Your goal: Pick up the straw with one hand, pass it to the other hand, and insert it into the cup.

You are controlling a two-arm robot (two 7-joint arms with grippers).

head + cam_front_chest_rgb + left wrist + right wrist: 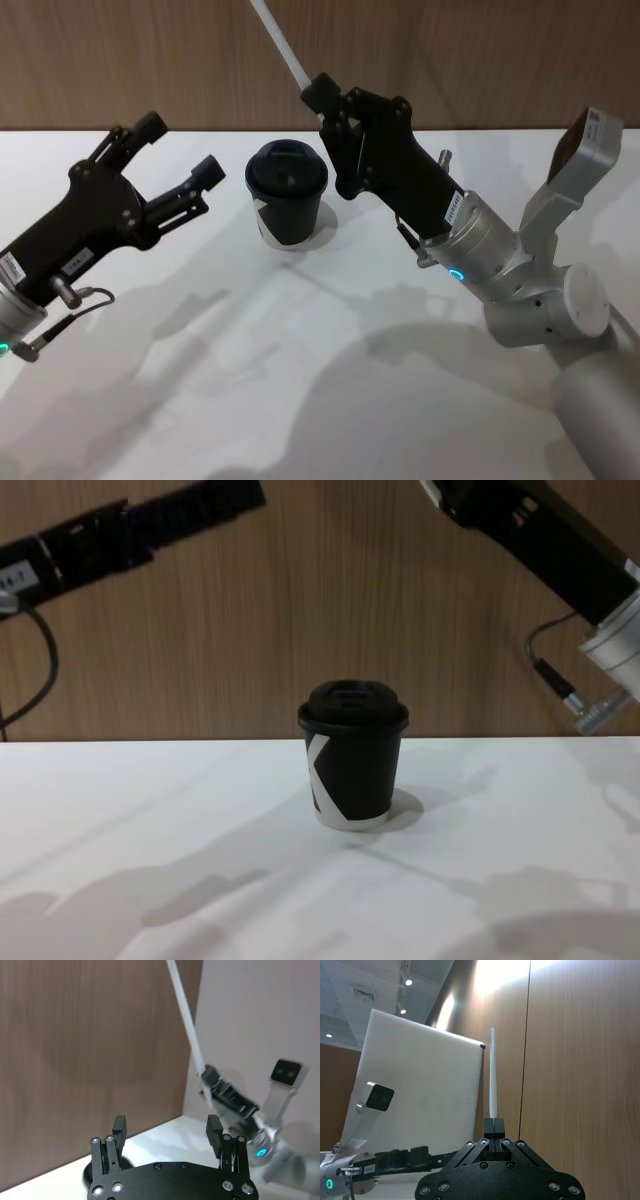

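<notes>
Right gripper (318, 95): fingers closed together on the straw (283, 45), gripping it at its lower end. It is raised above the table (300, 400), behind and to the right of the cup (287, 195).

Straw: white tube, with nearly all its free length rising up and away from the cup toward the wood-panel wall (480, 60). The right wrist view shows it standing straight out of the closed fingertips (493, 1124). It is well apart from the cup.

Left gripper (182, 148): fingers spread wide, holding nothing, raised to the left of the cup.

Cup: black, upright on the table between the two arms, with the domed lid (287, 172) on. The white mark shows in the chest view (318, 770). The lid's opening cannot be made out clearly.

Step in hand, as judged: the straw sits in the right gripper, so the handover to the left gripper comes before insertion.

Handling notes:
- The free end points away from the lid, so the wrist needs to turn it downward before insertion.
- Line the tip up over the lid's opening before descending.
- Lower it along the straw's own axis, since the cup is light and a sideways push could tip it.
- Keep the grip firm until the tip is seated.
</notes>
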